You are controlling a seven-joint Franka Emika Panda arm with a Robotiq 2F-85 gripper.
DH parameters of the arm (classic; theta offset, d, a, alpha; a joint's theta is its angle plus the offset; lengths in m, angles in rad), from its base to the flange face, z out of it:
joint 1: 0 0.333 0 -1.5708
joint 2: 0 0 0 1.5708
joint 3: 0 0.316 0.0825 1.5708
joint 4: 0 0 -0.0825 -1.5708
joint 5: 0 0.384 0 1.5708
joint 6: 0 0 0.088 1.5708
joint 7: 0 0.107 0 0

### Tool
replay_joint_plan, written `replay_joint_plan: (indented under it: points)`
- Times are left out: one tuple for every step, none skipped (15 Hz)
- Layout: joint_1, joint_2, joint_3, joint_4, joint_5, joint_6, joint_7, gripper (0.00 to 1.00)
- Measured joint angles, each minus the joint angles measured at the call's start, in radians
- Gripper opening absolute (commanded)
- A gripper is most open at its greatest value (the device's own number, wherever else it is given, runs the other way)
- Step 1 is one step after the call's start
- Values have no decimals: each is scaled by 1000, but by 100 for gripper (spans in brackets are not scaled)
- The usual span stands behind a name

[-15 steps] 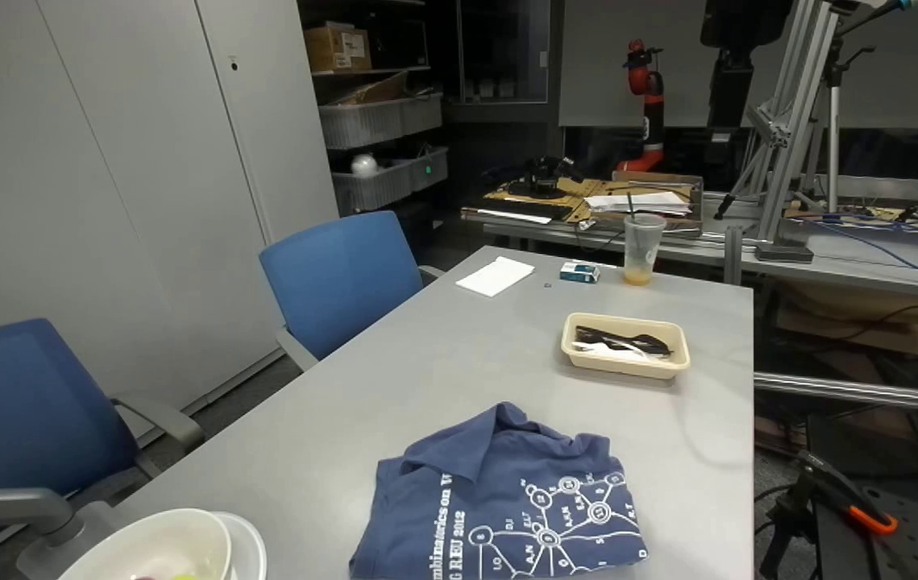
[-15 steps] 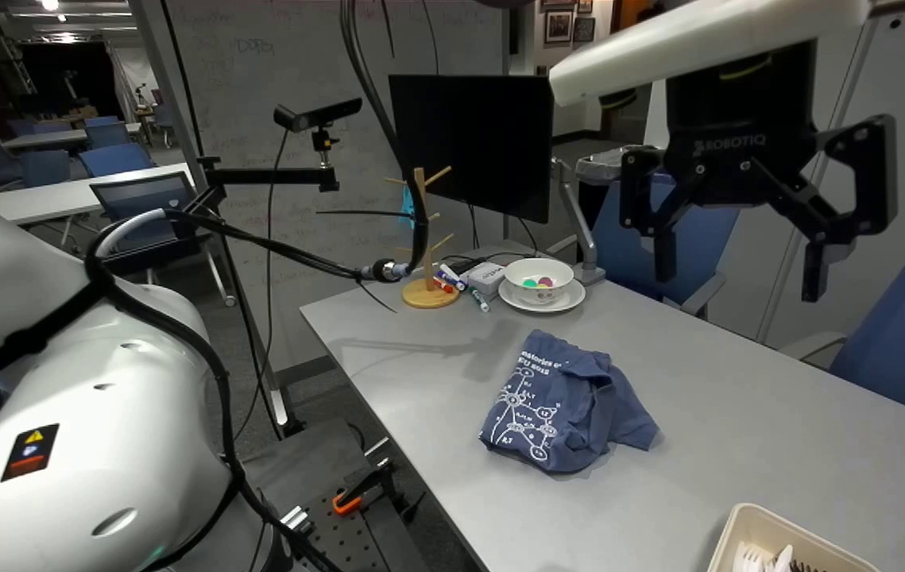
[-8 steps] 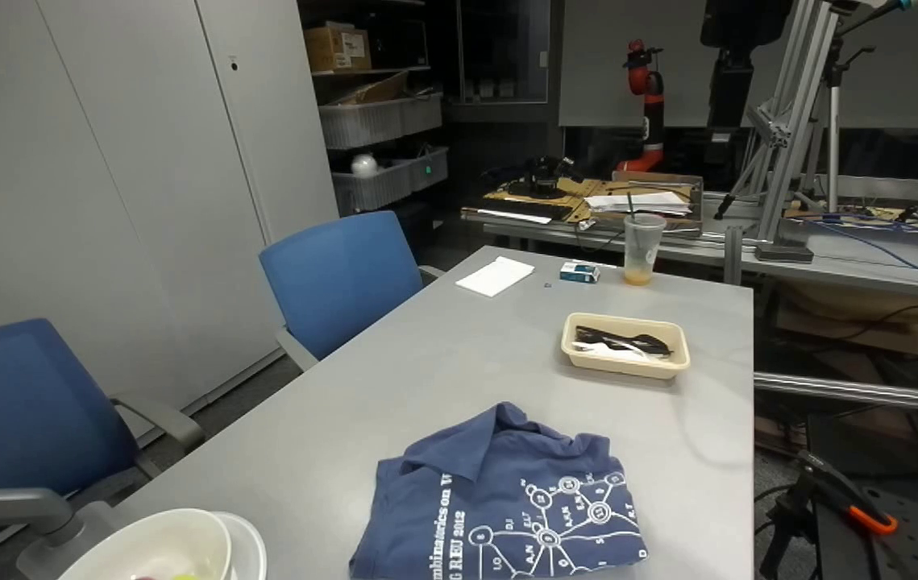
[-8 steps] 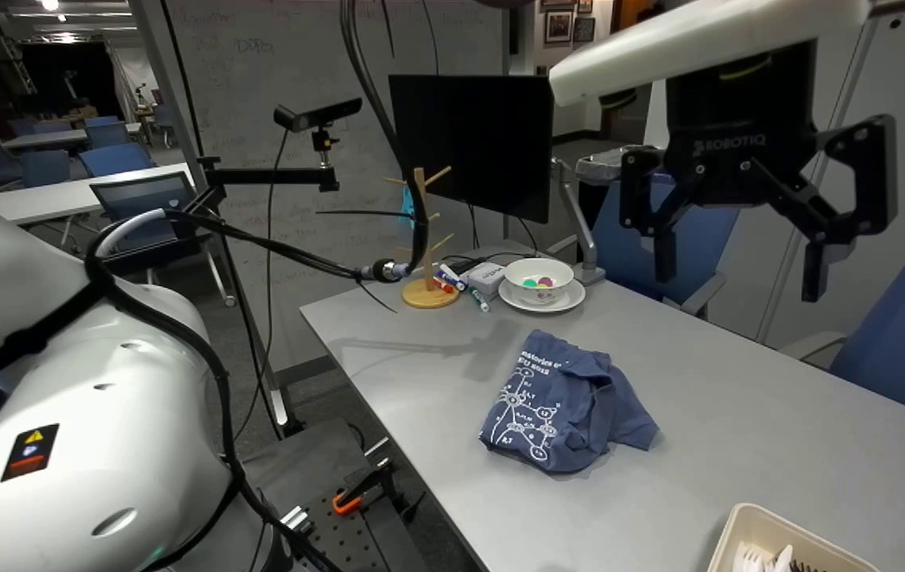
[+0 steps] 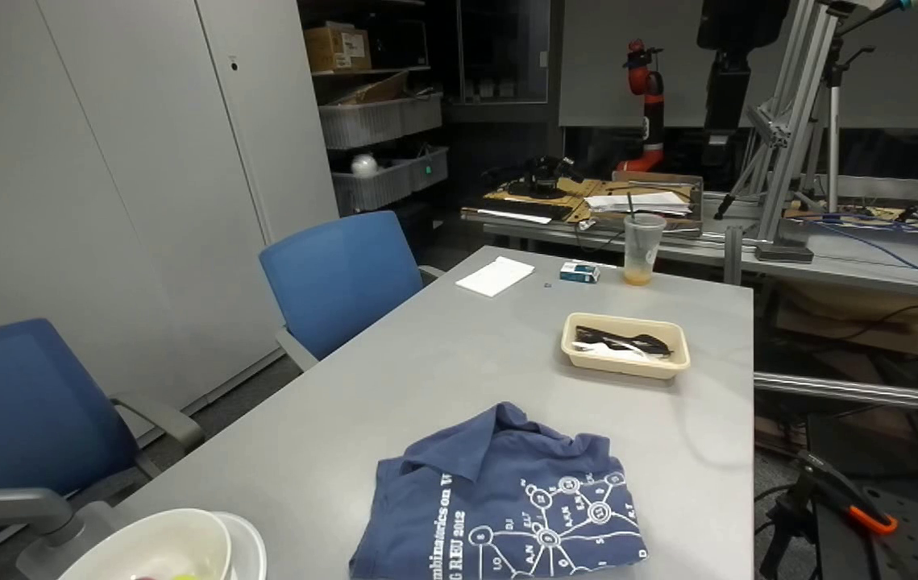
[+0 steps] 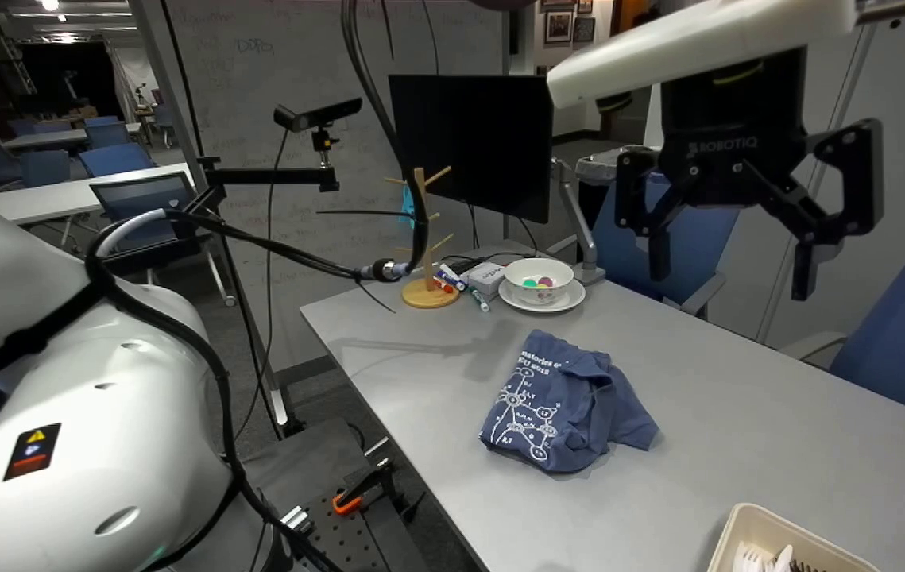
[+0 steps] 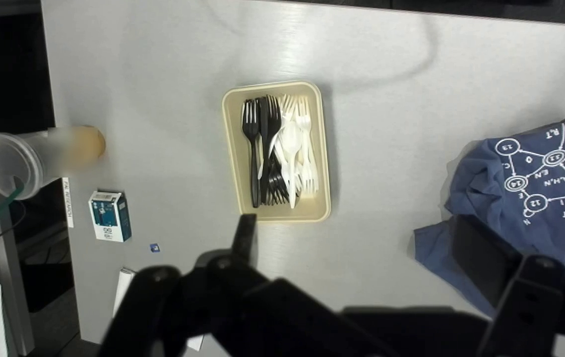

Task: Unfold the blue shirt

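The blue shirt [image 5: 499, 499] lies folded and rumpled on the grey table, with white letters and line graphics facing up. It also shows in an exterior view [image 6: 555, 405], where a sleeve-like flap sticks out to the right, and at the right of the wrist view [image 7: 525, 198], partly behind a finger. My gripper [image 6: 732, 278] is open and empty, high above the table and apart from the shirt. In the wrist view the gripper [image 7: 356, 220] has its fingers spread wide with bare table between them. The gripper [image 5: 719, 141] also hangs edge-on at the top of an exterior view.
A beige tray [image 7: 314, 212] of black and white plastic cutlery stands on the table beyond the shirt. A white bowl [image 6: 539, 296] on a plate [image 6: 574, 299], markers and a wooden peg stand [image 6: 430, 295] are at the other end. A plastic cup [image 5: 642, 250] and small box [image 5: 579, 272] stand farther off.
My gripper has shifted slightly left in both exterior views over the last half second. It stays open. The shirt has not moved.
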Motion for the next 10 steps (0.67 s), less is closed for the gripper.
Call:
replay_joint_plan:
  points:
    - [5, 4, 2, 0, 6, 0, 0, 100]
    - [13, 9, 4, -1, 15, 0, 0, 100]
    - [22, 14, 6, -3, 31, 0, 0, 100]
    - [32, 20, 9, -7, 52, 0, 0, 100]
    - [43, 26, 12, -12, 73, 0, 1, 100]
    - [54, 34, 17, -19, 97, 1, 1, 100]
    - [66, 41, 23, -26, 121, 2, 1, 100]
    - [78, 49, 31, -31, 143, 2, 1, 100]
    - [91, 55, 40, -35, 164, 2, 1, 100]
    - [105, 62, 51, -39, 185, 5, 2, 100]
